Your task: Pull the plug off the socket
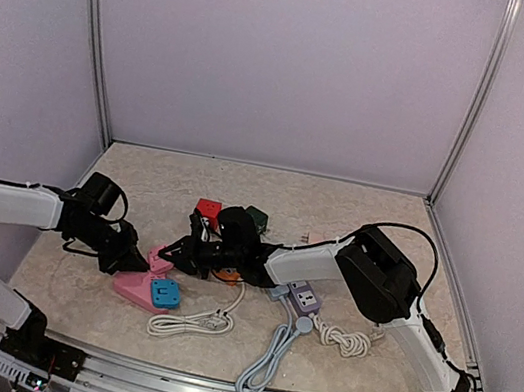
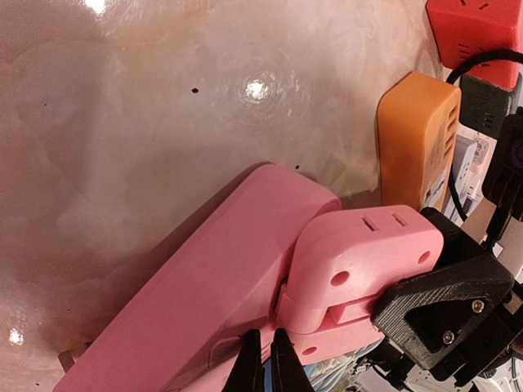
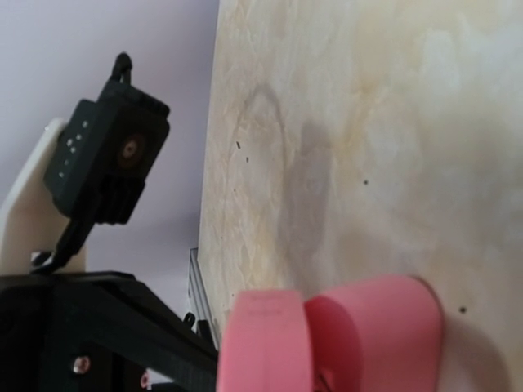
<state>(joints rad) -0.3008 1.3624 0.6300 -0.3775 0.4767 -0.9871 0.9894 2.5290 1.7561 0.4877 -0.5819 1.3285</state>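
Observation:
A pink socket strip (image 1: 133,285) lies on the table at the front left, and fills the lower middle of the left wrist view (image 2: 204,286). A pink plug (image 1: 160,260) sits in its far end (image 2: 359,261). My left gripper (image 1: 129,259) is shut, with its tips (image 2: 263,363) pressed on the strip beside the plug. My right gripper (image 1: 180,255) is shut on the pink plug. One of its black fingers (image 2: 441,302) clamps the plug's side. In the right wrist view the plug (image 3: 265,343) and strip (image 3: 376,327) fill the bottom, and my own fingers are hidden.
A blue plug (image 1: 165,292) sits in the strip's near end. An orange strip (image 1: 226,274), a red cube socket (image 1: 208,210) and a green cube (image 1: 256,217) crowd around the right wrist. A lilac strip (image 1: 303,297) and loose cables (image 1: 189,323) lie in front.

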